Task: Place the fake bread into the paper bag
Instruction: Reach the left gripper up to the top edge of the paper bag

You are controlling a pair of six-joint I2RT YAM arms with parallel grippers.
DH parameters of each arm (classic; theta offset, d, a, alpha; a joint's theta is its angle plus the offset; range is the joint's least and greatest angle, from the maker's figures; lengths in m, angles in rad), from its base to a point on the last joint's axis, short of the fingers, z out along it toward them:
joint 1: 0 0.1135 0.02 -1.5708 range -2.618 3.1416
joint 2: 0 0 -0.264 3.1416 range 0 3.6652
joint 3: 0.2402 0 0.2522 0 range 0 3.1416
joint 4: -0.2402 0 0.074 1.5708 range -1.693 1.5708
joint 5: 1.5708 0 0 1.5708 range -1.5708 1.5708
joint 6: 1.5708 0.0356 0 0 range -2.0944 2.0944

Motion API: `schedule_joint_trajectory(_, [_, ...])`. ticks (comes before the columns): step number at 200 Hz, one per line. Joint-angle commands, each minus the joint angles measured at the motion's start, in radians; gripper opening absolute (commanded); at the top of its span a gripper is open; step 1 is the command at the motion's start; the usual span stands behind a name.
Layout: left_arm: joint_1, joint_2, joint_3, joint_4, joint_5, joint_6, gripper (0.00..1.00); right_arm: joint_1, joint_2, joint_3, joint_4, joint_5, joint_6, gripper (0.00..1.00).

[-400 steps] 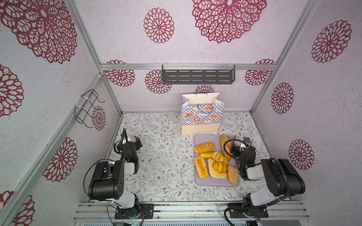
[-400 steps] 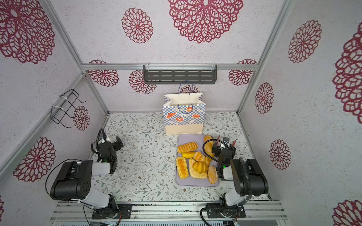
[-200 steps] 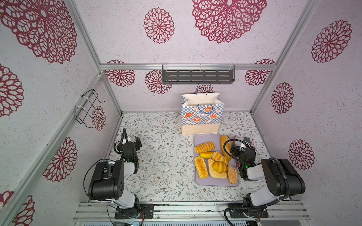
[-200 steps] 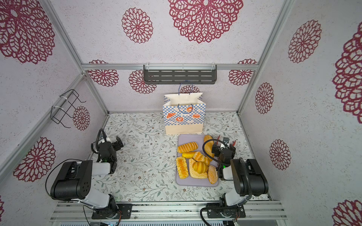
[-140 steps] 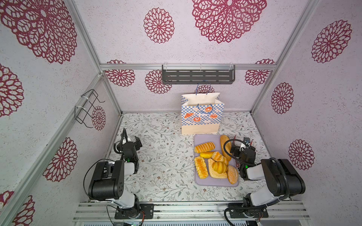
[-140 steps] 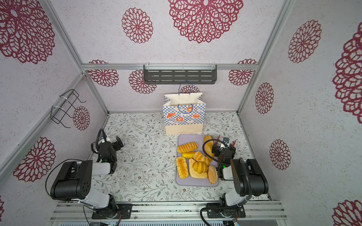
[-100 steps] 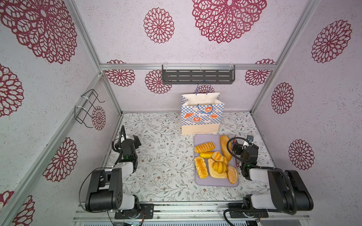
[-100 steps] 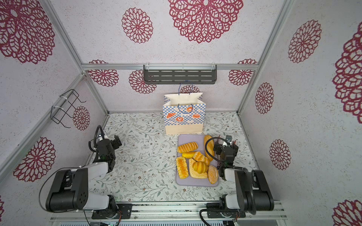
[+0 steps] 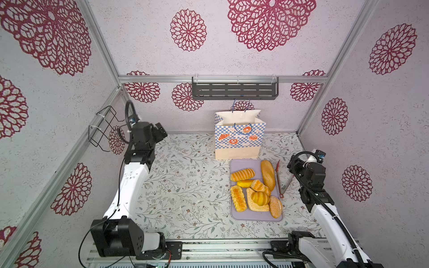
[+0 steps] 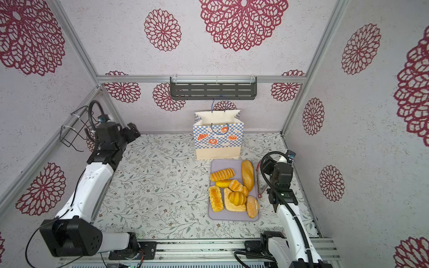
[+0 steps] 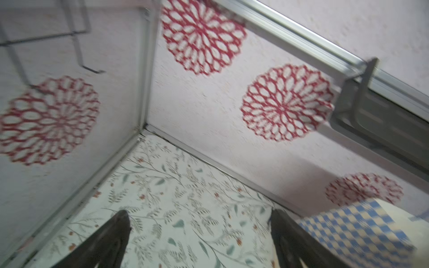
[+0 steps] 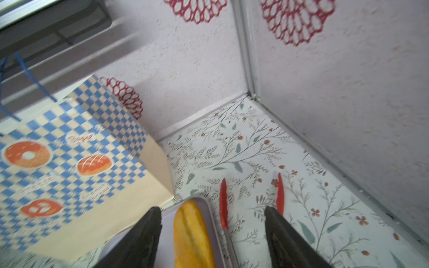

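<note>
Just below the right claw (image 12: 212, 208) and to its inner side, the toy bread (image 9: 254, 189) lies crowded on a lilac tray (image 9: 255, 217), eight pieces mostly touching one another. A long loaf (image 12: 192, 234) shows between this claw's spread fingers (image 12: 148, 234), which grip nothing. Red tongs (image 12: 223, 204) lie on the flowered table (image 9: 185, 185) just beside the tray, under the claw, with both arms pointing ahead of it. Ahead of the claw and inward, the paper bag (image 9: 239, 139) stands upright with its mouth open, right at the tray's far edge. Well apart across the table, the left claw (image 11: 199, 212) hangs raised near the side wall, spread wide and empty, with the bag ahead on its inner side.
</note>
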Motion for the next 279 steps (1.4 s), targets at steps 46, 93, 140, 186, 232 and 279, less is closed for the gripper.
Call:
schedule_joint_trajectory(46, [-0.335, 0.480, 0.695, -0.436, 0.106, 0.077, 0.89, 0.096, 0.071, 0.184, -0.182, -0.379, 0.065, 0.72])
schedule_joint_trajectory(93, [-0.403, 0.762, 1.033, -0.498, 0.049, 0.099, 0.90, 0.228, 0.087, 0.222, -0.224, -0.375, 0.062, 0.73])
schedule_joint_trajectory(140, [-0.410, 0.822, 1.062, -0.395, 0.042, 0.107, 0.94, 0.296, 0.108, 0.235, -0.234, -0.357, 0.076, 0.72])
schedule_joint_trajectory(186, [-0.419, 0.873, 1.102, -0.395, 0.042, 0.129, 0.95, 0.303, 0.122, 0.233, -0.237, -0.354, 0.090, 0.72])
schedule_joint_trajectory(232, [-0.420, 0.920, 1.145, -0.421, 0.038, 0.113, 0.84, 0.306, 0.114, 0.222, -0.222, -0.352, 0.112, 0.71])
schedule_joint_trajectory(279, [-0.419, 0.930, 1.146, -0.443, 0.052, 0.113, 0.81, 0.306, 0.102, 0.207, -0.227, -0.346, 0.120, 0.71])
